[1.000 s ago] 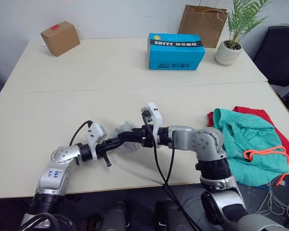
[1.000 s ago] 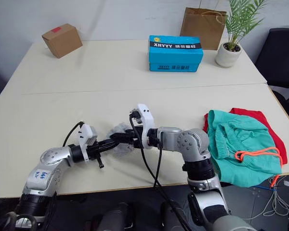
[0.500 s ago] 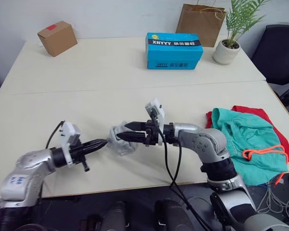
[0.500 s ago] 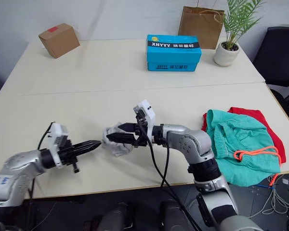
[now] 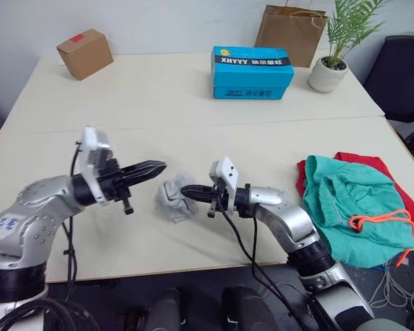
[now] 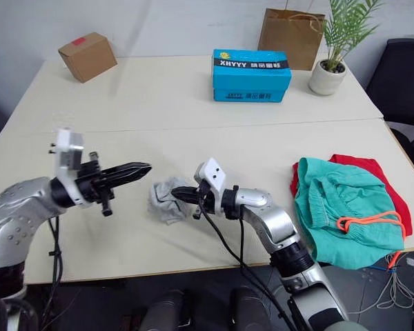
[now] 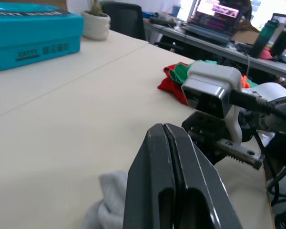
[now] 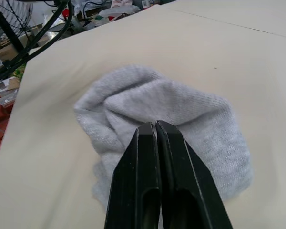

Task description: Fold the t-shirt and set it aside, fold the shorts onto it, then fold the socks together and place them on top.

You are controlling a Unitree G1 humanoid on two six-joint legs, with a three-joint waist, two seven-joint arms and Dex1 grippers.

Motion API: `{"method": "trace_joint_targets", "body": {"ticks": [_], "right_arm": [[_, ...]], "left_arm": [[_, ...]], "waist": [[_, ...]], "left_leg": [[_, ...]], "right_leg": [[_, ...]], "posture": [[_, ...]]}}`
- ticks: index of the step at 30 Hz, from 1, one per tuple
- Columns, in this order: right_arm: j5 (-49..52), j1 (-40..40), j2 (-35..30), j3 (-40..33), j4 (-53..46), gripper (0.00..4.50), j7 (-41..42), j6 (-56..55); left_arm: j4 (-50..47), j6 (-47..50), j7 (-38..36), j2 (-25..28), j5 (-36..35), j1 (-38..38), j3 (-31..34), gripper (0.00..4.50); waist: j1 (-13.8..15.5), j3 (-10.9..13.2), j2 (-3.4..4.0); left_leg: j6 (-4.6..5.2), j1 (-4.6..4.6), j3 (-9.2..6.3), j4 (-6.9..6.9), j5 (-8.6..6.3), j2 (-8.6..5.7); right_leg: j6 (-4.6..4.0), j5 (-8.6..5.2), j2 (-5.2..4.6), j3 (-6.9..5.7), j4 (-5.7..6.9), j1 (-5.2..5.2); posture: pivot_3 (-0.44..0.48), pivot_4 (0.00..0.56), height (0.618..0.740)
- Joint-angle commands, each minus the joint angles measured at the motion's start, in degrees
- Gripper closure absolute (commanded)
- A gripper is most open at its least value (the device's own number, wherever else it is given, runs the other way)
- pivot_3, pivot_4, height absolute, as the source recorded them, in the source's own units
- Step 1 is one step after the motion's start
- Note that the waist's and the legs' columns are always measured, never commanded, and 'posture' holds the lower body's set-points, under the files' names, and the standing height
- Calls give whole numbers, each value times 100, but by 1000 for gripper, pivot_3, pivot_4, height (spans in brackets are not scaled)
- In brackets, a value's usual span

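Grey socks (image 5: 174,198) lie bunched in a soft lump near the desk's (image 5: 159,96) front edge, between the two grippers. Left gripper (image 5: 157,166) hangs above them, jaws pressed together and empty. Right gripper (image 5: 186,191) sits at the socks' edge, jaws likewise pressed together; its wrist view shows ribbed knit folds. Teal shorts (image 5: 355,207) lie over the red t-shirt (image 5: 372,165) at the right edge.

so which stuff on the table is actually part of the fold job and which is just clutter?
Job:
- socks, bunched between the grippers
- shorts, lying on the t-shirt
- t-shirt, under the shorts

Clutter:
- blue box
- small cardboard box
- brown paper bag
- potted plant
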Motion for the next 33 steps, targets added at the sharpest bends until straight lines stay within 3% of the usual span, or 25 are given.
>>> {"method": "trace_joint_targets", "body": {"ticks": [1,6,13,20,24,27,31,33], "right_arm": [[-268,-97,235,246,16,4487,-68,-73],[-637,-236,267,401,251,4487,-180,259],[-615,-134,293,342,200,4487,-77,653],[-334,96,-308,14,-157,4487,728,120],[1313,-40,-829,-1104,-872,3616,1094,1915],[1812,-381,-1106,-1371,-642,2531,760,3596],[1774,-931,-751,-1476,77,1136,21,4645],[1794,-1134,-457,-1480,322,1136,-189,4896]], "left_arm": [[516,-408,-153,-170,633,-312,-712,4500],[914,-453,-40,-216,1194,-293,-1179,4500],[1333,-957,208,-427,1520,274,-856,4500],[1785,-2415,-203,-918,1680,570,-800,4500],[1112,-2822,-433,-881,1318,897,-344,4500],[771,-2973,-725,-714,1138,1234,-119,4500],[599,-3114,-1097,-416,1033,1736,177,4500],[556,-3114,-1165,-314,973,1912,310,4500]], "waist": [[-20,0,-1],[-27,0,-1],[-3,-1,-2],[14,-3,-5],[11,-2,-5],[-27,-2,-5],[-73,-2,-5],[-103,-1,-3]], "left_leg": [[0,-2,0,1,1,1],[0,-5,14,1,3,6],[1,-1,12,4,4,7],[6,4,10,12,1,4],[10,-5,7,25,-2,6],[10,-2,3,32,-5,11],[6,4,0,29,-6,14],[5,2,1,26,-6,14]], "right_leg": [[0,0,1,0,-1,0],[0,0,4,13,5,-11],[0,0,1,16,8,-9],[0,0,-4,12,2,0],[0,0,-5,11,3,-1],[-1,0,-5,8,1,0],[-15,-7,-5,5,3,-2],[-17,-8,-5,6,5,-6]], "posture": [[0,150,740],[0,150,740],[0,150,740],[0,150,740],[0,150,740],[0,150,740],[0,150,740],[0,150,740]]}}
